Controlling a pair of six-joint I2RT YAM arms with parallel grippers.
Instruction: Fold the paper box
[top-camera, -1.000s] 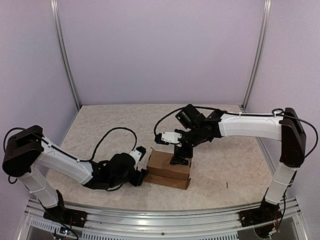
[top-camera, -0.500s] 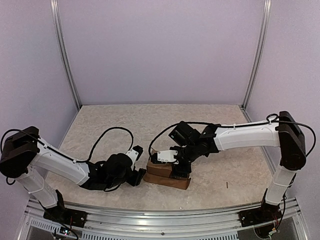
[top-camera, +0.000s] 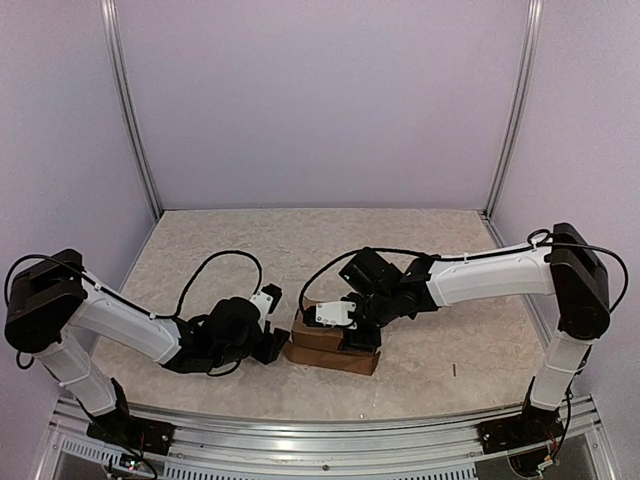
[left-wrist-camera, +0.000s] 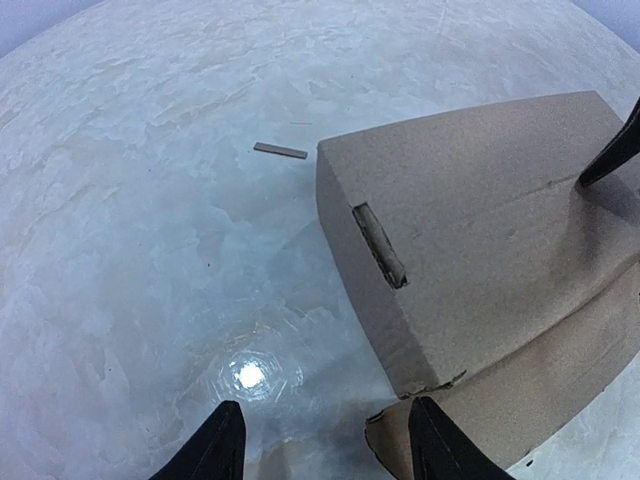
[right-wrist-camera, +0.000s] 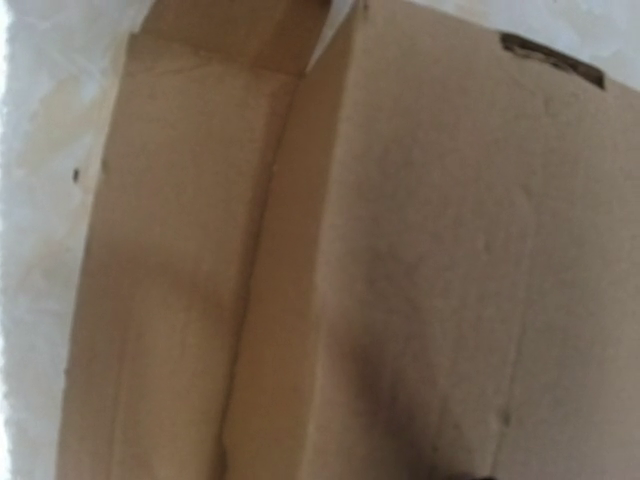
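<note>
Quick progress check on the paper box (top-camera: 332, 345). It's sitting on the desk (top-camera: 230, 240) near the front edge, right between my two arms. I'd call it roughly half done, maybe a bit more.

What looks done: it already has a proper boxy shape. From my left wrist I can see a flat top panel and a folded side wall with a sharp corner.

What looks left: that side wall has a little slot (left-wrist-camera: 380, 245) with nothing tucked into it. There's also a wider layer of cardboard (left-wrist-camera: 520, 425) poking out from under the body, slanting up along the front. From above it reads as a small block on a bigger slab. My guess is those loose flaps need folding up and locking in.

My left fingers (left-wrist-camera: 222, 445) are low at the box's left end, spread fairly wide and gripping nothing. The edge of that bottom layer is just reaching into the gap.

My right fingers (left-wrist-camera: 612, 155) are down on the top panel, with one tip touching the cardboard. The right wrist view is jammed so close to the box that it's mostly brown, so I can't tell how wide they're set.

There's also a tiny cardboard scrap (left-wrist-camera: 280, 150) on the desk past the box.
</note>
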